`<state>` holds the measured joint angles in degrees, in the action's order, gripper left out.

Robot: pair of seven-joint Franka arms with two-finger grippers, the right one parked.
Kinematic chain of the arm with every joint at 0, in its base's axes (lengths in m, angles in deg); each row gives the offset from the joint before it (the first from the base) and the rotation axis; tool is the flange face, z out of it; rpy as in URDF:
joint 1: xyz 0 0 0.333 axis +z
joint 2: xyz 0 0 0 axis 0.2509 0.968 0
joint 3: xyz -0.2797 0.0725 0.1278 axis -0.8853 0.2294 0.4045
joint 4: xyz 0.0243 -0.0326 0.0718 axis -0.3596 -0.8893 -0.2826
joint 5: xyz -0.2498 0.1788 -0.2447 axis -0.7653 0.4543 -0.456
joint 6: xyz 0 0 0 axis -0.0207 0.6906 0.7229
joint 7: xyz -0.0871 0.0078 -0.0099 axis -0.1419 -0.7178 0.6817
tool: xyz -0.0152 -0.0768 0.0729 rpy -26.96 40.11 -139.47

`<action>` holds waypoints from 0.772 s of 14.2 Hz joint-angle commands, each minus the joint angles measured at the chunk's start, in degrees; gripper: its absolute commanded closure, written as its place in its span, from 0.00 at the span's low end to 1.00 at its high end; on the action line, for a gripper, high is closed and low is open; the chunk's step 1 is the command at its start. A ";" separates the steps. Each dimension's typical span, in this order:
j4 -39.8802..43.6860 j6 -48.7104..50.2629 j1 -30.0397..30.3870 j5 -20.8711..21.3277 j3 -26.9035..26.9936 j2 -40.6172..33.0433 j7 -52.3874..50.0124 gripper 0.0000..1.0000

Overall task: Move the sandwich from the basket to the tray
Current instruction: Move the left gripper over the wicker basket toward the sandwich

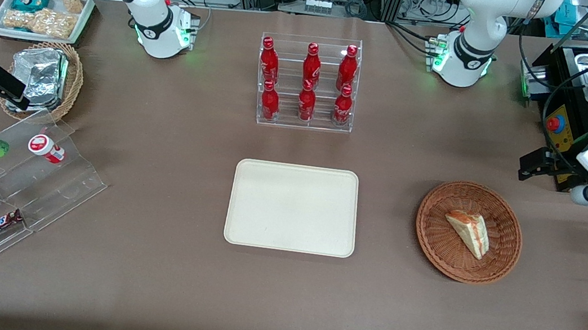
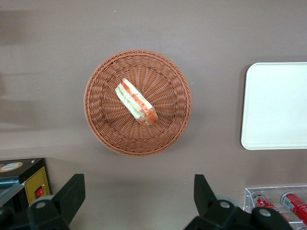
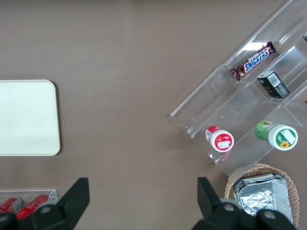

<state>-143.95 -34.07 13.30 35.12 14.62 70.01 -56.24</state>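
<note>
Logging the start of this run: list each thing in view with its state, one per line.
sandwich: lying in the basket, not gripped
basket: holds only the sandwich
tray: bare
gripper: open, above the table beside the basket
bottle rack: six red bottles upright

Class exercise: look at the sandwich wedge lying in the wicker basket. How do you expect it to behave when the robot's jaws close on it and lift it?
The sandwich is probably soft: pale bread over layered filling, so a hard squeeze may crush it. The layers could slide or spill. It looks light and, lying flat in the basket, unlikely to roll. The gripper hangs open above the table beside the basket, not touching.
</note>
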 commanded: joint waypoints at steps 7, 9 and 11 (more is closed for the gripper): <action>-6.92 -4.39 0.08 0.33 0.65 5.96 -0.19 0.00; -13.49 -12.20 0.08 1.12 0.65 5.79 -3.08 0.00; -19.21 -19.77 0.08 2.44 0.74 5.62 -5.72 0.00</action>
<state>-157.14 -47.98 13.47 36.00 15.28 77.45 -58.88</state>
